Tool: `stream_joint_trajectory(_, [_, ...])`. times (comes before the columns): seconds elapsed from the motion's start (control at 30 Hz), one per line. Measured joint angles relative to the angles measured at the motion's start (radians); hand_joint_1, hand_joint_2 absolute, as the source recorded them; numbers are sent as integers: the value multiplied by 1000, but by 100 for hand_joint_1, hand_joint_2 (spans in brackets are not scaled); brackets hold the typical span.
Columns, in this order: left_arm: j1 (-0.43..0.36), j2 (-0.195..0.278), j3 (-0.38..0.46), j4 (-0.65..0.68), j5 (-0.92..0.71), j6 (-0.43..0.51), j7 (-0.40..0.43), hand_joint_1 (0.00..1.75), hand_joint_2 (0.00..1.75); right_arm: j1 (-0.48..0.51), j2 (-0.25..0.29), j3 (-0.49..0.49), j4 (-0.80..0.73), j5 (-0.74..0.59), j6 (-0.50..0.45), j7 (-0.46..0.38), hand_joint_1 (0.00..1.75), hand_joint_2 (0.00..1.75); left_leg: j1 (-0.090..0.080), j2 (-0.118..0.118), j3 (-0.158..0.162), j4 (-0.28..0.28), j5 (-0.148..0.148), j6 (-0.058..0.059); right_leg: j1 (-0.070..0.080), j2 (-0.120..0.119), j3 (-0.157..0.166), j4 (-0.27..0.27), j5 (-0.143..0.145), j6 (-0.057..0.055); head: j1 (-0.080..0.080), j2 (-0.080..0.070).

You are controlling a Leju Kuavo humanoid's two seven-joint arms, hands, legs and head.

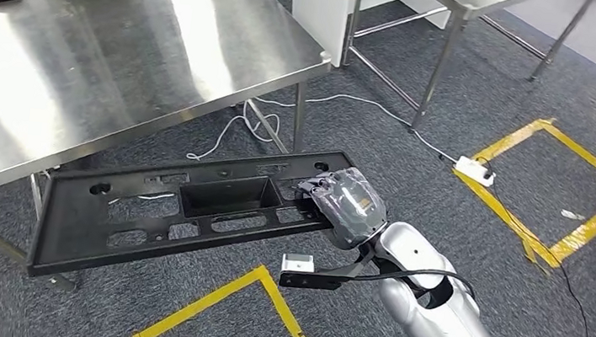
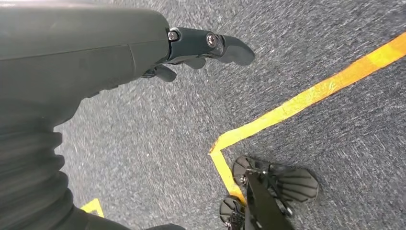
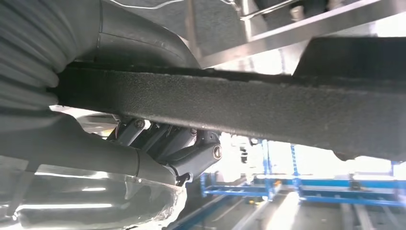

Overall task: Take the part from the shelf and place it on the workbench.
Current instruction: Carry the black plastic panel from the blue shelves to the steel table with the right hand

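We saw the right robot hand (image 1: 347, 208) gripping the black part (image 1: 180, 206) by its near end, held beside the steel counter (image 1: 103, 61); the left robot hand (image 2: 95, 52) hung with fingers (image 2: 225, 45) loosely apart, holding nothing.

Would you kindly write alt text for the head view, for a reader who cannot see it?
The robot's right hand grips one end of a long black plastic part, held flat above grey carpet beside a steel workbench. Yellow tape marks squares on the floor.
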Motion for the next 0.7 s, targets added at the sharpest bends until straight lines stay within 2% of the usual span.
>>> stream_joint_trajectory(0.03, [-2, 1, 1, 0, 0, 1, 0, 0, 175, -3, 1, 0, 0, -1, 0, 0, 175, 175, -6, 17, 20, -40, 10, 8, 2, -10, 2, -1, -2, 3, 0, 0])
stream_joint_trajectory(0.07, [-3, 2, 2, 0, 0, 3, 0, 0, 175, -5, 1, 0, 0, -1, 0, 0, 175, 175, -11, 23, 26, -54, 8, 13, 2, -20, 3, -2, -4, 6, 1, 0])
stream_joint_trajectory(0.13, [-2, 4, 4, 0, 0, 8, 1, 0, 175, -7, 4, 0, 0, -1, 2, 0, 175, 175, -13, -1, 30, -63, 12, 22, 5, -40, 7, -6, -8, 15, 0, 0])
stream_joint_trajectory(0.17, [-1, 4, 6, 0, 0, 9, 2, 0, 175, -9, 6, 0, 0, -1, 3, -1, 175, 175, -10, -14, 37, -73, 16, 26, 5, -32, 8, 0, -13, 18, 1, 0])
stream_joint_trajectory(0.2, [0, 4, 7, 0, 0, 10, 3, 0, 175, -11, 8, 0, 0, -2, 4, -1, 175, 175, -6, -26, 46, -84, 22, 31, 6, -8, 1, 22, -25, 19, 1, 0])
stream_joint_trajectory(0.27, [-2, 2, 9, 1, 1, 10, 4, 0, 175, -13, 6, 0, 0, -4, 7, -1, 175, 175, 2, -53, 56, -96, 30, 36, 0, 60, -44, 126, -69, 16, 7, 0])
stream_joint_trajectory(0.3, [-4, 1, 10, 1, 1, 11, 4, 0, 175, -14, 4, 0, 1, -5, 8, -2, 175, 175, 4, -68, 56, -96, 31, 37, -2, 81, -79, 193, -94, 14, 8, 0])
stream_joint_trajectory(0.33, [-4, 1, 10, 1, 1, 11, 5, 0, 175, -12, 3, 0, 2, -6, 10, -4, 175, 175, 5, -85, 55, -96, 31, 37, -6, 89, -109, 245, -110, 17, 11, 0])
stream_joint_trajectory(0.37, [-4, 0, 11, 1, 1, 11, 5, 0, 175, -11, 1, 0, 2, -7, 11, -5, 175, 175, 5, -102, 55, -95, 30, 36, -10, 92, -126, 269, -111, 24, 11, 0])
stream_joint_trajectory(0.4, [-3, -1, 11, 2, 1, 11, 6, 0, 175, -11, 0, 1, 3, -7, 12, -7, 175, 175, 7, -120, 56, -94, 30, 33, -15, 94, -124, 251, -94, 35, 11, 0])
stream_joint_trajectory(0.43, [-2, -1, 11, 3, 1, 11, 6, 0, 175, -11, -1, 1, 3, -8, 13, -9, 175, 175, 9, -137, 57, -92, 28, 30, -20, 99, -103, 196, -63, 48, 11, 0])
stream_joint_trajectory(0.47, [0, -2, 11, 3, 1, 11, 7, 0, 175, -11, -2, 1, 3, -8, 13, -11, 175, 175, 11, -153, 56, -88, 26, 24, -28, 115, -74, 122, -29, 61, 11, 0])
stream_joint_trajectory(0.5, [1, -1, 12, 4, 2, 12, 7, 0, 175, -12, -2, 1, 3, -9, 13, -12, 175, 175, 12, -166, 54, -81, 22, 16, -33, 129, -46, 58, -1, 68, 14, 0])
stream_joint_trajectory(0.53, [1, -1, 12, 4, 2, 13, 7, 0, 175, -14, -1, 1, 4, -10, 14, -13, 175, 175, 12, -177, 50, -76, 19, 9, -36, 140, -27, 17, 14, 67, 14, 0])
stream_joint_trajectory(0.57, [2, 0, 12, 4, 2, 14, 8, 0, 175, -15, 0, 2, 4, -12, 14, -14, 175, 175, 12, -187, 46, -73, 17, 2, -35, 146, -19, 0, 20, 61, 14, 0])
stream_joint_trajectory(0.63, [7, 1, 14, 5, 2, 15, 8, 0, 175, -18, 4, 5, 5, -13, 14, -15, 175, 175, 16, -201, 40, -72, 16, -6, -31, 129, -16, 2, 19, 42, 11, 0])
stream_joint_trajectory(0.67, [10, 1, 16, 6, 2, 16, 9, 0, 175, -20, 5, 7, 5, -14, 15, -15, 175, 175, 17, -196, 38, -67, 13, -9, -31, 121, -15, 1, 19, 35, 10, 0])
stream_joint_trajectory(0.7, [12, 1, 17, 6, 2, 16, 9, 0, 175, -22, 7, 8, 5, -15, 15, -15, 175, 175, 18, -173, 29, -48, 1, -12, -31, 112, -12, 0, 18, 27, 6, 0])
